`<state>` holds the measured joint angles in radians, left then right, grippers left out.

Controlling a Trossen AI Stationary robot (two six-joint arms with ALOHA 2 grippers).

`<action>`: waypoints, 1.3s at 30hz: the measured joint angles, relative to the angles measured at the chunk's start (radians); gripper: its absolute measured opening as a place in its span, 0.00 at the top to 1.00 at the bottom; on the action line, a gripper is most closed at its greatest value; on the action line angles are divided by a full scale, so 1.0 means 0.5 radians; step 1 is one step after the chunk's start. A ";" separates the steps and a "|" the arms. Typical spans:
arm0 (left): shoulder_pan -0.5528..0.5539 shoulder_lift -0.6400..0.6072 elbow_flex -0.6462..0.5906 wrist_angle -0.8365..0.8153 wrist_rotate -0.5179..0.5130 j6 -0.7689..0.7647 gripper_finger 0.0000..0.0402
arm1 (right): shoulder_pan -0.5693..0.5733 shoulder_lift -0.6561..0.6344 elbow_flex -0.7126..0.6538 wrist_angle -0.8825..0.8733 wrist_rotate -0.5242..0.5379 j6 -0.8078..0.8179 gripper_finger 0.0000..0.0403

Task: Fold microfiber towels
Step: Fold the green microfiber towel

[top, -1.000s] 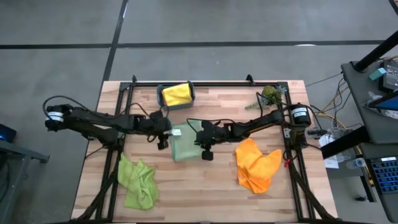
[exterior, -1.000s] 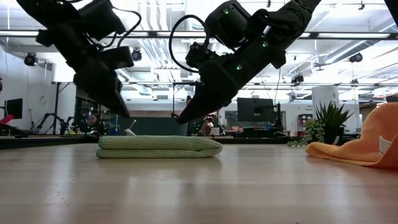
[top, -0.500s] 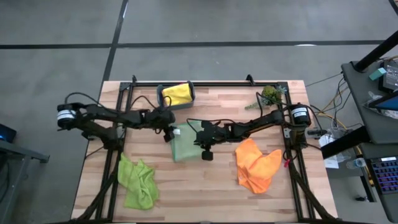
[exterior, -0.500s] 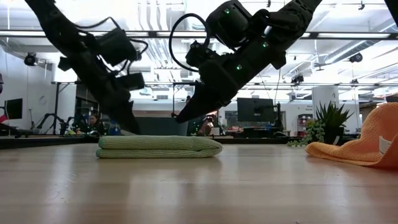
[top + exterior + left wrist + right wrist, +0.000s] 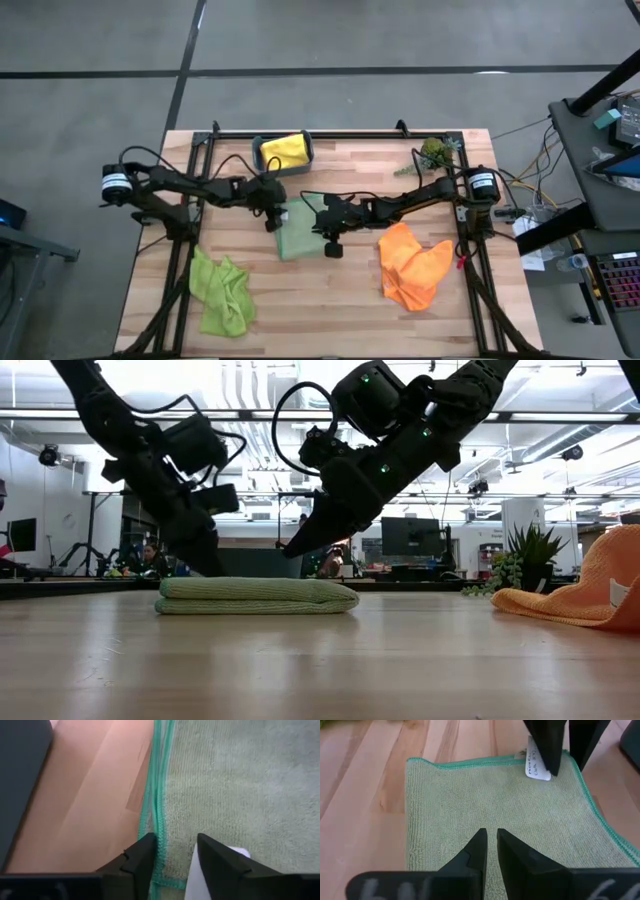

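Note:
A pale sage green towel (image 5: 296,235), folded into a flat stack, lies on the table's middle (image 5: 255,595). My left gripper (image 5: 275,218) stands open at the towel's far left corner. One finger (image 5: 547,755) is over the white label (image 5: 536,766), the other (image 5: 585,742) just past the towel's edge. My right gripper (image 5: 491,847) is shut and hangs above the towel's middle (image 5: 290,550), clear of it. A lime green towel (image 5: 222,292) and an orange towel (image 5: 412,265) lie crumpled. A yellow towel (image 5: 283,150) sits in a bin. My left gripper slants down from the table's left onto the towel's far left corner (image 5: 159,827), its open fingers on either side of the green hem. Its fingertips (image 5: 205,565) reach the height of the towel's top, but I cannot tell whether they touch it.
The grey bin (image 5: 262,160) stands at the far edge, left of the middle. A green plant sprig (image 5: 435,152) lies at the far right. A black frame (image 5: 195,170) runs along the table's left, far and right sides. Bare wood shows near the front middle.
My left gripper has come down and toward the table's right, from beside the towel to its far left corner. The towel and my right gripper have stayed where they were.

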<state>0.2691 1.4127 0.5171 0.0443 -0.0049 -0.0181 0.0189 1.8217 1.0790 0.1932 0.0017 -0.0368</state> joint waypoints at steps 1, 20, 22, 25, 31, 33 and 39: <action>0.000 -0.012 0.000 0.000 0.000 0.001 0.70 | 0.000 0.000 0.000 0.000 0.000 0.001 0.92; -0.006 -0.119 0.000 -0.019 0.006 0.020 0.99 | 0.000 0.000 -0.001 0.000 0.000 0.005 0.92; -0.006 -0.149 0.002 -0.019 0.006 0.020 0.99 | 0.000 0.000 -0.001 0.000 0.000 0.005 0.92; -0.007 -0.219 0.001 -0.019 0.006 0.049 1.00 | 0.000 0.000 -0.001 -0.001 0.000 0.005 0.92; -0.008 -0.329 0.001 -0.061 0.006 -0.002 1.00 | 0.000 0.000 -0.001 -0.001 0.000 0.005 0.92; -0.008 -0.332 0.001 -0.105 0.006 -0.050 0.99 | 0.000 0.000 -0.001 -0.001 0.000 0.005 0.92; -0.007 -0.285 -0.013 -0.197 0.010 -0.111 0.86 | 0.000 0.000 -0.001 -0.001 0.000 0.005 0.92</action>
<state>0.2657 1.2701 0.5106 -0.0540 -0.0002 -0.0734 0.0189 1.8217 1.0786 0.1928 0.0017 -0.0341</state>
